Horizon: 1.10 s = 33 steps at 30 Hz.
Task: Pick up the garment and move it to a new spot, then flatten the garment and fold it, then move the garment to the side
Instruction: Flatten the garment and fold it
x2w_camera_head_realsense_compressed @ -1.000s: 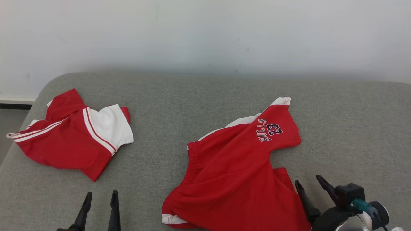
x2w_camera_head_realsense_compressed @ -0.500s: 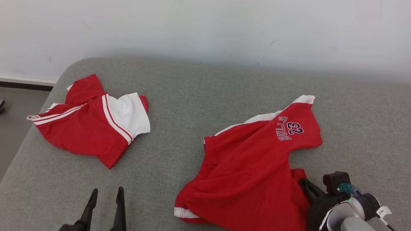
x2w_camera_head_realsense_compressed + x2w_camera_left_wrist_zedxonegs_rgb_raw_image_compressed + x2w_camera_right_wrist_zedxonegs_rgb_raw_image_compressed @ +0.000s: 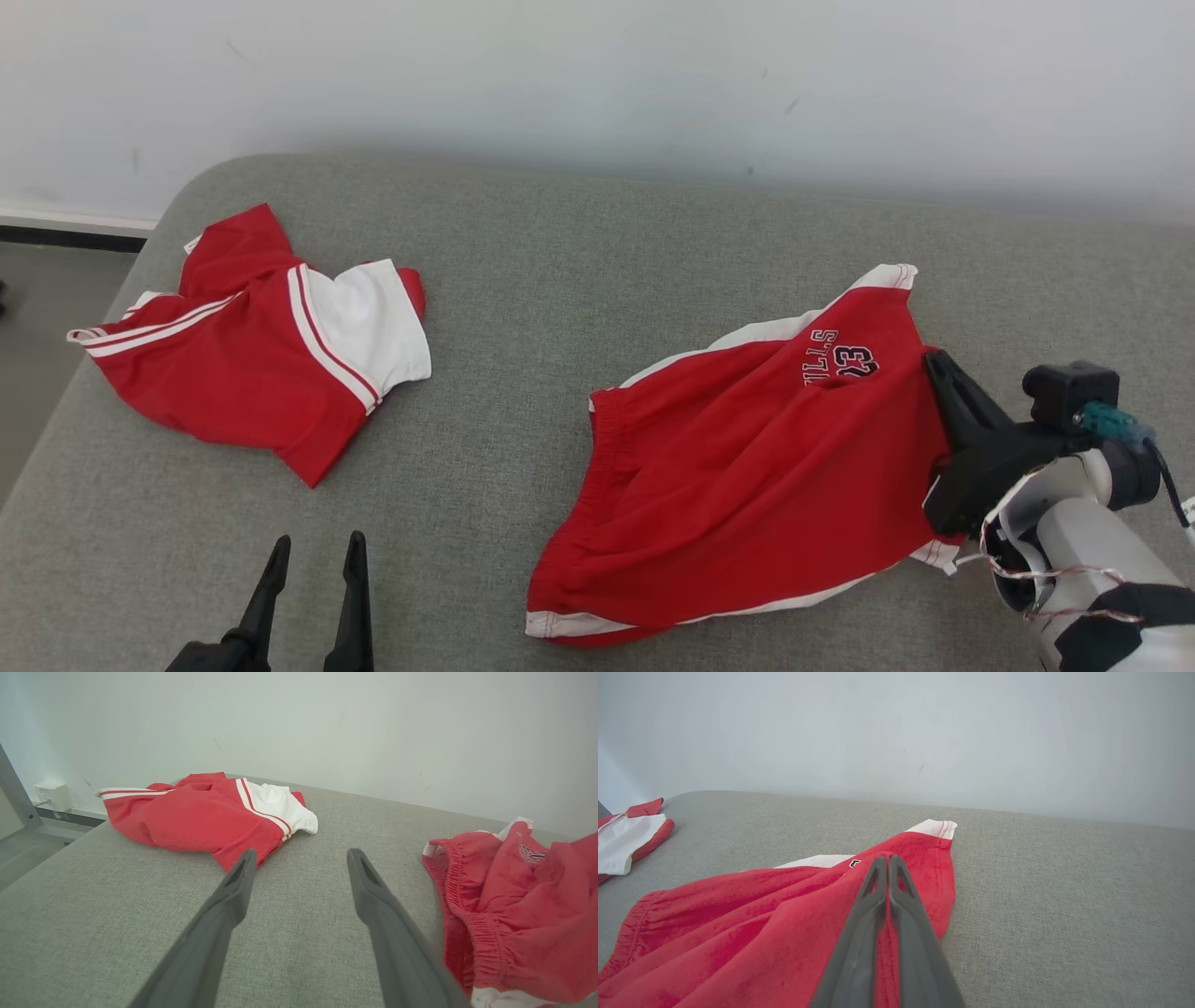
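The garment (image 3: 747,467) is a pair of red shorts with white side stripes and a partly folded-over "BULLS 23" print, lying right of centre on the grey padded surface (image 3: 560,280). My right gripper (image 3: 934,362) is shut on its right side, and the cloth there is pulled up off the surface. In the right wrist view the closed fingers (image 3: 888,859) pinch red fabric of the garment (image 3: 738,914). My left gripper (image 3: 316,551) stands open at the lower left, holding nothing. The left wrist view has that gripper (image 3: 301,856) spread, with the garment (image 3: 514,896) to its right.
A second red-and-white garment (image 3: 252,373) lies crumpled near the surface's far-left corner, also in the left wrist view (image 3: 201,812). A white wall stands behind. The surface's left edge drops to the floor (image 3: 37,308). A white wall box (image 3: 49,794) sits low on the left.
My right gripper went from open beside the garment to shut on its right side, then rose up the picture, lifting and bunching the cloth. The camera shifted; the left gripper stayed open.
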{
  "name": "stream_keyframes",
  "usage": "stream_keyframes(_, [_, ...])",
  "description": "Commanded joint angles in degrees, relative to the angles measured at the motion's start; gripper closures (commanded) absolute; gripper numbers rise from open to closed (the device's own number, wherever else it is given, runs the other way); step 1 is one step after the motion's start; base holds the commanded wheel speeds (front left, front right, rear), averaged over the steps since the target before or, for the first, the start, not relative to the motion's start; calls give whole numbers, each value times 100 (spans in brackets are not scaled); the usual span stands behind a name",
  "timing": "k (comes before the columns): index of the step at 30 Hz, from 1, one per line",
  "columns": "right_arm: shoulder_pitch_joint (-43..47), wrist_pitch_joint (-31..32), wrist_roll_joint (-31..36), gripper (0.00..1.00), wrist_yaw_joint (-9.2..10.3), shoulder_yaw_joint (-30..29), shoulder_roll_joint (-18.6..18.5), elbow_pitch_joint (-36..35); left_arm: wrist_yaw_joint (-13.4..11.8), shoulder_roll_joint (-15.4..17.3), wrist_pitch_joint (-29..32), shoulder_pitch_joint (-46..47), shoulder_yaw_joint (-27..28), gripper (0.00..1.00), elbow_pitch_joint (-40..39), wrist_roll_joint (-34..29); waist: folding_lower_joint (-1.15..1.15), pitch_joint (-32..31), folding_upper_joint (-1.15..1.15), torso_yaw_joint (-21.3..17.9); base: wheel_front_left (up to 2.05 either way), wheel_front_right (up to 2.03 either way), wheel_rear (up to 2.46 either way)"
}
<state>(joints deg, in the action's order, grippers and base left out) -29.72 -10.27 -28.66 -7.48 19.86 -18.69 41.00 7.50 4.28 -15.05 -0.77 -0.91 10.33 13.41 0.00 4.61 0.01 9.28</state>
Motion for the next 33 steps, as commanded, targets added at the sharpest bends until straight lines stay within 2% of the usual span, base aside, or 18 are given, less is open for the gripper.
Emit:
stream_keyframes(1, [-206, 105, -81, 100, -3, -72, 8, 123, -4, -8, -19, 92, -30, 0, 18, 21, 0, 37, -1, 33, 0, 0, 0])
stream_keyframes(6, [-663, 392, -75, 100, -2, -129, 177, 751, -4, -18, -19, 172, -137, 0, 50, 51, 0, 129, -1, 114, 0, 0, 0])
stream_keyframes(10, [-917, 379, 5, 100, -3, -84, 279, 1177, -4, -25, -19, 214, -155, 0, 69, 76, 0, 177, -1, 127, 0, 0, 0])
stream_keyframes(11, [-983, 337, 48, 5, -3, -72, 297, 1312, -4, -24, -19, 219, -161, 0, 80, 79, 0, 186, -1, 127, 0, 0, 0])
stream_keyframes(12, [-1048, 271, 74, 0, -3, -58, 330, 1416, -4, -18, -19, 223, -169, 0, 89, 84, 0, 191, -1, 125, 0, 0, 0])
stream_keyframes(17, [-1141, -164, 200, 0, -3, 103, 393, 1665, -4, 32, -19, 199, -133, 0, 107, 103, 0, 111, -1, 9, 0, 0, 0])
stream_keyframes(23, [-823, -441, -10, 0, -3, 236, 244, 1323, -4, 81, -19, 70, -78, 0, 98, 79, 0, -84, -1, -211, 0, 0, 0])
stream_keyframes(24, [-734, -462, -38, 0, -3, 216, 203, 1178, -4, 87, -19, 51, -57, 0, 87, 72, 0, -123, -1, -257, 0, 0, 0])
stream_keyframes(27, [-217, -493, 29, 0, -3, -191, -10, 139, -4, 81, -19, -69, 1, 0, 24, 28, 0, -216, -1, -429, 0, 0, 0])
stream_keyframes(33, [984, -486, 513, 0, -3, -998, 51, -1482, -4, 92, -19, -175, 84, 0, -67, -18, 0, -274, -1, -637, 0, 0, 0])
